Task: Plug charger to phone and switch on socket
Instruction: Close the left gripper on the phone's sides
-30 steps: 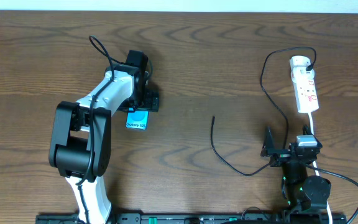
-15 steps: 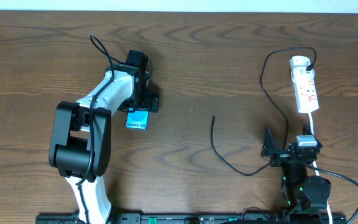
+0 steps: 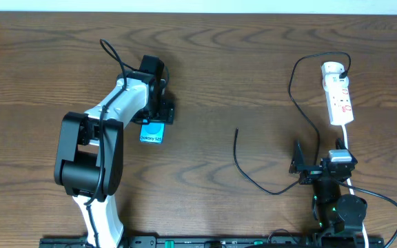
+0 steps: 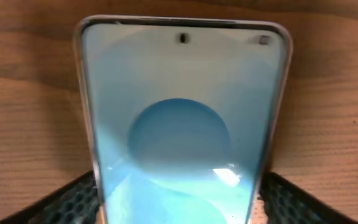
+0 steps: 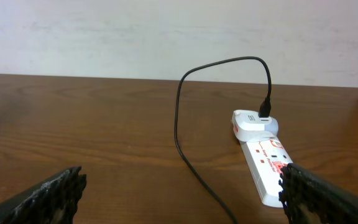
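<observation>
The table (image 3: 253,69) is brown wood with a visible grain and a smooth, faintly satin finish. The phone (image 4: 182,124) has a glossy glass screen that catches a bright glint, edged by a thin shiny rim. The socket (image 5: 267,163) is smooth white plastic with a slight sheen, and the charger (image 5: 178,124) is matt black cable. The pads (image 4: 55,202) of the left gripper (image 4: 179,193) and of the right gripper (image 5: 179,193) are matt black with a rough honeycomb texture.

I saw the phone (image 3: 152,133) lying on the table (image 3: 226,62) at my left, beneath the left gripper (image 3: 156,114). The socket (image 3: 338,96) lay far right, with the charger (image 3: 236,148) plugged into its far end and trailing back toward centre.
</observation>
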Action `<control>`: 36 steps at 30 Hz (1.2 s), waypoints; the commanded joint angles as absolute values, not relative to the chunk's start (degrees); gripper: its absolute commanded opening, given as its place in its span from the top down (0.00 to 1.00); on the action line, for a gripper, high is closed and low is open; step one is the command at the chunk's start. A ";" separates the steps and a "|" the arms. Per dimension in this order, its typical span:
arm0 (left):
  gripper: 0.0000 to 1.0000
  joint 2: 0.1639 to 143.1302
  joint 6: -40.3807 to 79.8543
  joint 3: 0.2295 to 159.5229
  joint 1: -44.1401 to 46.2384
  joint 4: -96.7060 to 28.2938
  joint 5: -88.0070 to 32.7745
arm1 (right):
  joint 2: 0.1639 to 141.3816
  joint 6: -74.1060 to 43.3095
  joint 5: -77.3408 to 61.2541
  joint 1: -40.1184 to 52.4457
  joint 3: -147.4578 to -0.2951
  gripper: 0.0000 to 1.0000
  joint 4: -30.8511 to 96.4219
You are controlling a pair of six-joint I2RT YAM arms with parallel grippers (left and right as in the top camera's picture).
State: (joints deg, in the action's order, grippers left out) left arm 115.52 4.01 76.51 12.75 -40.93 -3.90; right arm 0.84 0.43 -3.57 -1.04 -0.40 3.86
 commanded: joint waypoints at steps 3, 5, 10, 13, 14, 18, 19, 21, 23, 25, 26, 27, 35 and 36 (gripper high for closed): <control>0.36 116.09 3.62 75.90 12.62 -41.17 -3.11 | 0.38 -0.19 -3.36 -0.67 -0.32 0.01 4.10; 0.38 116.09 3.62 75.90 12.62 -41.17 -3.11 | 0.38 -0.19 -3.36 -0.67 -0.32 0.01 4.10; 0.40 116.09 3.64 75.90 12.62 -41.19 -3.11 | 0.38 -0.19 -3.36 -0.67 -0.32 0.01 4.10; 0.41 116.09 3.62 75.90 12.62 -41.19 -3.11 | 0.38 -0.19 -3.36 -0.64 -0.32 0.01 4.10; 0.43 116.09 3.62 75.90 12.62 -41.19 -3.11 | 0.38 -0.19 -3.36 -0.64 -0.32 0.01 4.10; 0.45 116.09 3.64 75.90 12.62 -41.19 -3.11 | 0.38 -0.19 -3.38 -0.67 -0.32 0.01 4.10; 0.47 116.09 3.62 75.90 12.62 -41.21 -3.11 | 0.38 -0.19 -3.36 -0.64 -0.32 0.01 4.10; 0.49 116.09 3.64 75.90 12.62 -41.21 -3.11 | 0.38 -0.19 -3.38 -0.64 -0.32 0.01 4.10; 0.53 116.09 3.64 75.90 12.62 -41.19 -3.11 | 0.38 -0.19 -3.36 -0.67 -0.32 0.01 4.10; 0.55 116.09 3.64 75.90 12.62 -41.19 -3.11 | 0.38 -0.19 -3.38 -0.67 -0.32 0.01 4.10; 0.58 116.09 3.64 75.90 12.62 -41.19 -3.11 | 0.38 -0.19 -3.36 -0.64 -0.32 0.01 4.10; 0.60 116.09 3.64 75.90 12.62 -41.19 -3.11 | 0.38 -0.19 -3.36 -0.64 -0.32 0.01 4.10; 0.92 116.09 3.66 75.92 12.62 -41.28 -3.16 | 0.38 -0.19 -3.36 -0.67 -0.32 0.01 4.10; 0.92 116.09 3.68 75.92 12.62 -41.28 -3.16 | 0.38 -0.19 -3.36 -0.64 -0.32 0.01 4.10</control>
